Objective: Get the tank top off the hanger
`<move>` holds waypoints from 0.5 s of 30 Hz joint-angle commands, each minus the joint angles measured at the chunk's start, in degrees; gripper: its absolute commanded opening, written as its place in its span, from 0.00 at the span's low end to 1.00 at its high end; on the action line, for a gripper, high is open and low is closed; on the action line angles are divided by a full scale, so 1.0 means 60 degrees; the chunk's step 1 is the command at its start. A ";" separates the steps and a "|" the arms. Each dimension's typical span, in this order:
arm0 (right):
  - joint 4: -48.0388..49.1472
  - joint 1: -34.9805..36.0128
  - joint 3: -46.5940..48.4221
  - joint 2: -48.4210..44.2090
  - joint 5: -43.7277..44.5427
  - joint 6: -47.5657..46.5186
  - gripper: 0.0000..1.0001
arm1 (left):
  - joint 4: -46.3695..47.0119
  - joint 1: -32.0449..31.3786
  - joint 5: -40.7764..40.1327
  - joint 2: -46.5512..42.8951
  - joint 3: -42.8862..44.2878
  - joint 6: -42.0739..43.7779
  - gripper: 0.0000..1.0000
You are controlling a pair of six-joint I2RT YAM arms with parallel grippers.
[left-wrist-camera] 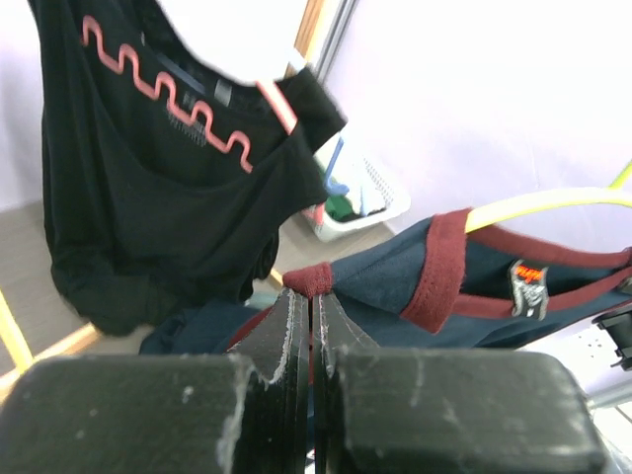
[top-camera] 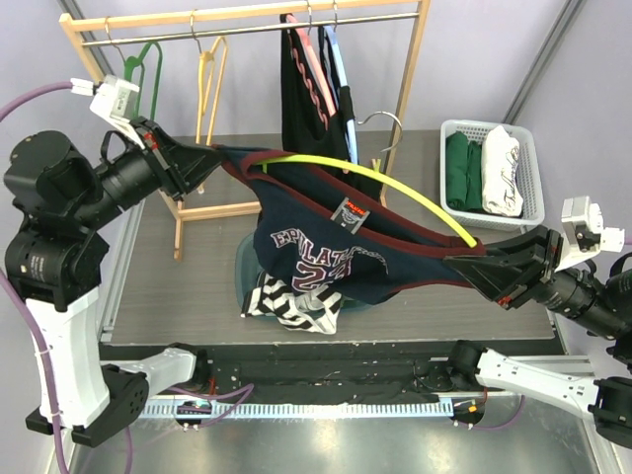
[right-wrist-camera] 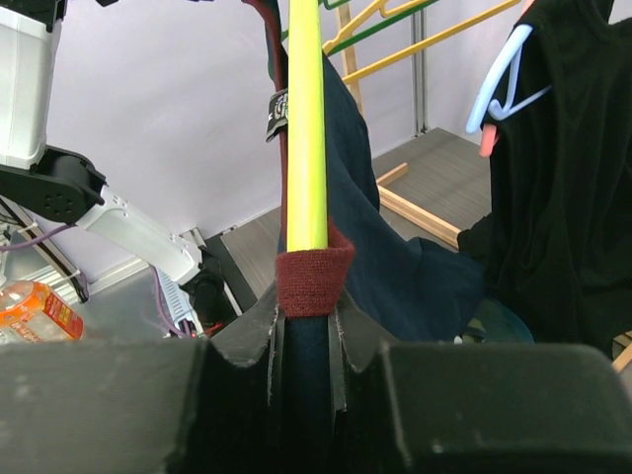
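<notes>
A navy tank top (top-camera: pixel 326 259) with maroon trim and white lettering hangs stretched in the air between my two grippers. A yellow-green hanger (top-camera: pixel 395 188) arcs across its top with its metal hook (top-camera: pixel 387 123) pointing up. My left gripper (top-camera: pixel 215 156) is shut on the maroon left strap (left-wrist-camera: pixel 309 279). My right gripper (top-camera: pixel 462 265) is shut on the right strap (right-wrist-camera: pixel 312 281), which wraps the hanger's end (right-wrist-camera: pixel 306 128). The shirt's hem drapes down over clothes on the table.
A wooden rack (top-camera: pixel 247 20) at the back holds a black top (top-camera: pixel 311 99), a green hanger (top-camera: pixel 146 61) and a yellow hanger (top-camera: pixel 210 74). A white basket (top-camera: pixel 446 133) of folded clothes stands at the back right. A patterned garment (top-camera: pixel 296 304) lies under the tank top.
</notes>
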 commanded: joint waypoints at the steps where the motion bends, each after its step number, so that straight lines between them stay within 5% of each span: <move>1: 0.0216 0.0013 0.0395 -0.0414 0.0542 0.0011 0.01 | 0.0287 0.0206 -0.0909 -0.0192 -0.0639 0.0242 0.00; 15: 0.0699 0.0159 0.1011 -0.1294 -0.0880 -0.0619 0.01 | 0.0125 0.0192 -0.2538 -0.0397 -0.1914 0.0916 0.00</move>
